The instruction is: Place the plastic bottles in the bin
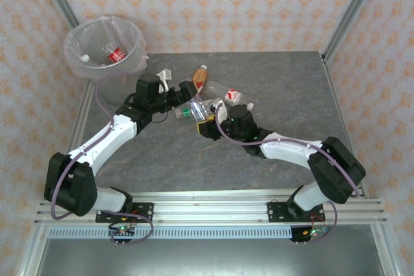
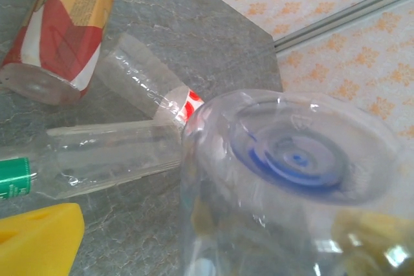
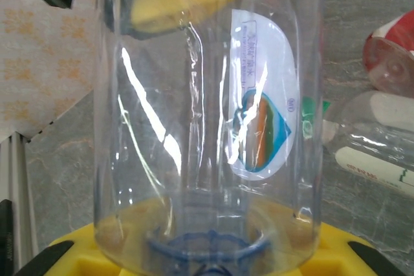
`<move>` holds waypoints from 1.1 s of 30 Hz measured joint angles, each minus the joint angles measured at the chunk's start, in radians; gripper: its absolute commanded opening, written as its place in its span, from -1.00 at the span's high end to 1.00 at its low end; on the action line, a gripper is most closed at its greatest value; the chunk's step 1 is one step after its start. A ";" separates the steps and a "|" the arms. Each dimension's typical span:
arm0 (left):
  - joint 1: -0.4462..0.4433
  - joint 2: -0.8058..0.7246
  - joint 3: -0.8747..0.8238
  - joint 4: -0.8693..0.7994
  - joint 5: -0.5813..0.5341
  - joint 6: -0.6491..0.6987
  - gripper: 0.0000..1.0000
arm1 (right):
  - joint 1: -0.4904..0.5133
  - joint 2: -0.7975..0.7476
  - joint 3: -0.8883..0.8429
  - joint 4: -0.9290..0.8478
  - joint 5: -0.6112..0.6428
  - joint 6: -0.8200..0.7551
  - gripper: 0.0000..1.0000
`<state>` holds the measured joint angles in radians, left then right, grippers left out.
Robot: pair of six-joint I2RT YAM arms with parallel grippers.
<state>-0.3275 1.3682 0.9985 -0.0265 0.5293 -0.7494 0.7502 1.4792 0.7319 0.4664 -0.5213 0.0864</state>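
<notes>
The right end effector (image 3: 207, 253) is clamped narrow on a clear bottle (image 3: 207, 95) with a blue-and-orange sticker, gripping it at the cap end between yellow pads. Facing it, the left end effector (image 1: 184, 100) stands wide, its yellow fingers (image 2: 39, 237) to either side of that bottle's base without closing on it. Just beyond lie a green-banded bottle (image 2: 97, 159) and an orange-labelled bottle (image 2: 58, 30), both flat on the grey tabletop (image 1: 194, 166). The bin (image 1: 77, 37) sits at the far left corner with a red-labelled bottle (image 1: 116, 54) inside.
</notes>
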 measured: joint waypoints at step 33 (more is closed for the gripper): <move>-0.022 0.032 0.050 0.031 0.001 0.044 -0.05 | 0.002 0.001 0.002 0.035 -0.015 0.062 -0.45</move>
<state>-0.3492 1.3998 1.0489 0.0044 0.5304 -0.7052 0.7521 1.4799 0.7338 0.5018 -0.5365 0.1486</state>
